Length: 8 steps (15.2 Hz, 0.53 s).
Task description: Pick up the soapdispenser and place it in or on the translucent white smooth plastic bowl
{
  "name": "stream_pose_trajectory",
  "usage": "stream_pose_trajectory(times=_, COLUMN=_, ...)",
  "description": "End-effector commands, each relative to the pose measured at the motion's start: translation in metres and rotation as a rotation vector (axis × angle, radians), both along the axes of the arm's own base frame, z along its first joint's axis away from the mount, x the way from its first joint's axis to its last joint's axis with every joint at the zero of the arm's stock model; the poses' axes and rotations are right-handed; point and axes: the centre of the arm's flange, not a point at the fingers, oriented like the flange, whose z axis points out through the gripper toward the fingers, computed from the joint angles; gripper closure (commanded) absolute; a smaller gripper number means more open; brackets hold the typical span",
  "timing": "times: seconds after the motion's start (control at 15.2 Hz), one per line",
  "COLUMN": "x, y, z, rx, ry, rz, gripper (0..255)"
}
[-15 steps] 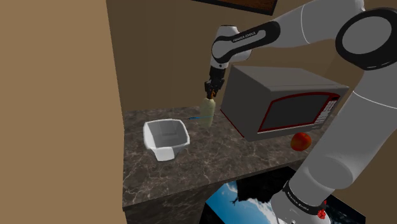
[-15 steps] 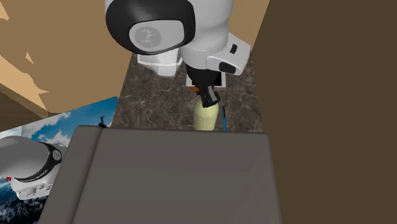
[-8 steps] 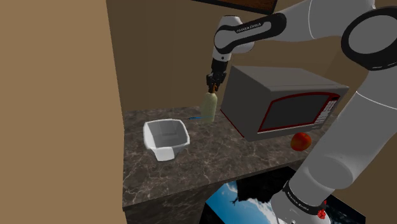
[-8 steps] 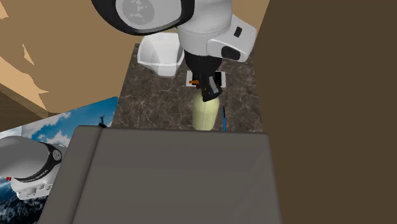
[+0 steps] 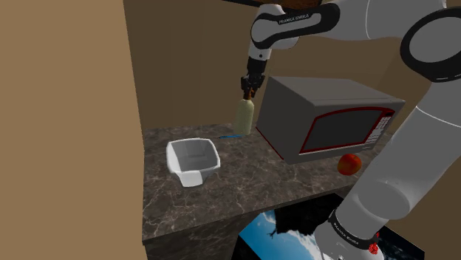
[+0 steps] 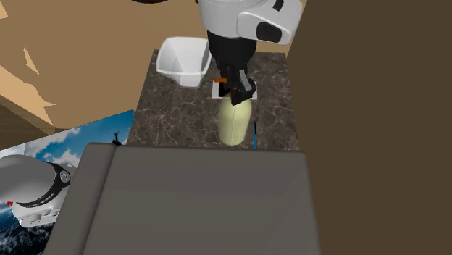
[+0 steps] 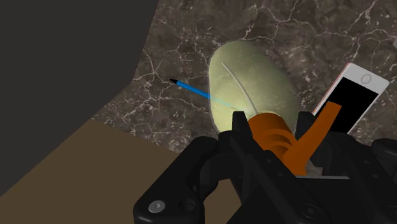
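A pale yellow-green soap dispenser (image 5: 244,118) with an orange pump top hangs in the air above the dark marble counter (image 5: 244,181), next to the microwave. My black gripper (image 5: 250,86) is shut on its orange pump (image 7: 275,136); the bottle body (image 7: 251,84) hangs below the fingers. From above, the bottle (image 6: 235,122) and the gripper (image 6: 240,93) sit between the microwave and the bowl. The white bowl (image 5: 193,160) stands on the counter toward the shoulder view's left, apart from the bottle; it also shows as a white bowl (image 6: 184,61) beyond the arm.
A grey microwave (image 5: 325,118) with a red-trimmed door stands right beside the bottle. A blue pen (image 5: 230,137) and a white phone (image 7: 352,92) lie on the counter under the bottle. A red apple (image 5: 349,164) sits by the microwave. A brown wall (image 5: 66,125) bounds the counter's left.
My gripper has risen with the soap dispenser held in it, lifting the bottle higher off the counter. The bowl, pen and phone have not moved.
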Motion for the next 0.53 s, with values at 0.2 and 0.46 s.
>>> stream_pose_trajectory(times=0.2, x=0.000, y=0.000, z=0.027, rx=0.000, ry=0.000, rz=0.000, gripper=255)
stream_pose_trajectory(times=0.46, x=0.000, y=0.000, z=0.048, rx=0.000, ry=0.000, rz=0.000, gripper=255)
